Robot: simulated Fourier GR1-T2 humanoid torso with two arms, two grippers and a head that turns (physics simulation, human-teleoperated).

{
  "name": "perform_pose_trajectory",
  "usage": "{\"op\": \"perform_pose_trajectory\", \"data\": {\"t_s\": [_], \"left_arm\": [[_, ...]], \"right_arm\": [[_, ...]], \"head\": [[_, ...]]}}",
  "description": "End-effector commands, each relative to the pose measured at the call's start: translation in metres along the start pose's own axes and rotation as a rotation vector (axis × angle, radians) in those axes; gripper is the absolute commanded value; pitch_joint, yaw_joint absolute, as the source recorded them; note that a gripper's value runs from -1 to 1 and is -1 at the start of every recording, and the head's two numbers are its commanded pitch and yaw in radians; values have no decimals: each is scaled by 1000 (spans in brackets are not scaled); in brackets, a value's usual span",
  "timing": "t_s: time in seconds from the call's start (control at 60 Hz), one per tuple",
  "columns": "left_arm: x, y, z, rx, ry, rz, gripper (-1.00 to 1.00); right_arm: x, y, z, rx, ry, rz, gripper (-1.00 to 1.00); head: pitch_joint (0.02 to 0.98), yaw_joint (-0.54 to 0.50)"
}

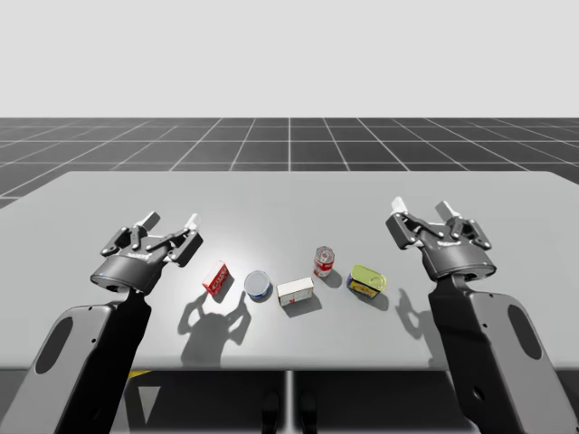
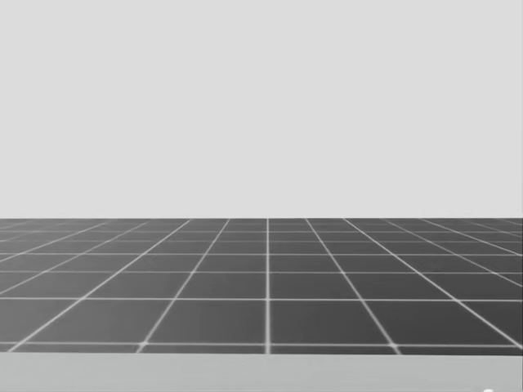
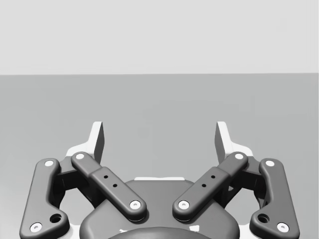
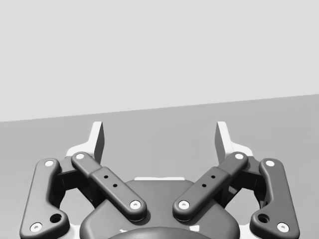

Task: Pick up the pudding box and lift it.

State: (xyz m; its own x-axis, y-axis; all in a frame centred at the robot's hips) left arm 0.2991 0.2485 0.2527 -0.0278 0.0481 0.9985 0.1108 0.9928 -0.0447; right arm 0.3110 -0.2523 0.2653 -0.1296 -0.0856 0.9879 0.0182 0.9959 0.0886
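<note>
Both pincers hung spread wide and empty over the grey surface [image 1: 109,194], my left pincer [image 1: 170,221] near the left end of a row of things, my right pincer [image 1: 420,210] beyond its right end. In the row lay a red box [image 1: 216,279], a blue can [image 1: 258,286], a white box [image 1: 296,291], a red can [image 1: 324,262] and a yellow tin [image 1: 367,281]. I could not tell which box held pudding.

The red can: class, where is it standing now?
High view: the red can stands just right of the table's middle, behind and between the white box and the yellow-green can.
</note>
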Motion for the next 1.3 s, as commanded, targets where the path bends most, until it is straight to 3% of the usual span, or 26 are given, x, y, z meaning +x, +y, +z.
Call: {"op": "perform_pose_trajectory", "data": {"t_s": [0.017,0.05,0.233,1.033,1.3], "left_arm": [[0,0,0,0,0,-6,-1000],[0,0,0,-1,1,-6,-1000],[0,0,0,0,2,-7,-1000],[-2,-3,-2,-16,20,-19,-1000],[-2,-5,-2,-28,33,-28,-1000]], "right_arm": [[0,0,1,-48,-22,20,-1000],[0,0,1,-14,-20,34,-1000],[0,-1,0,19,0,33,-1000],[0,2,-2,-5,2,85,-1000],[0,3,-2,-4,-1,97,-1000]], "head": [[86,17],[88,16],[144,17],[843,-4],[901,-7]]}}
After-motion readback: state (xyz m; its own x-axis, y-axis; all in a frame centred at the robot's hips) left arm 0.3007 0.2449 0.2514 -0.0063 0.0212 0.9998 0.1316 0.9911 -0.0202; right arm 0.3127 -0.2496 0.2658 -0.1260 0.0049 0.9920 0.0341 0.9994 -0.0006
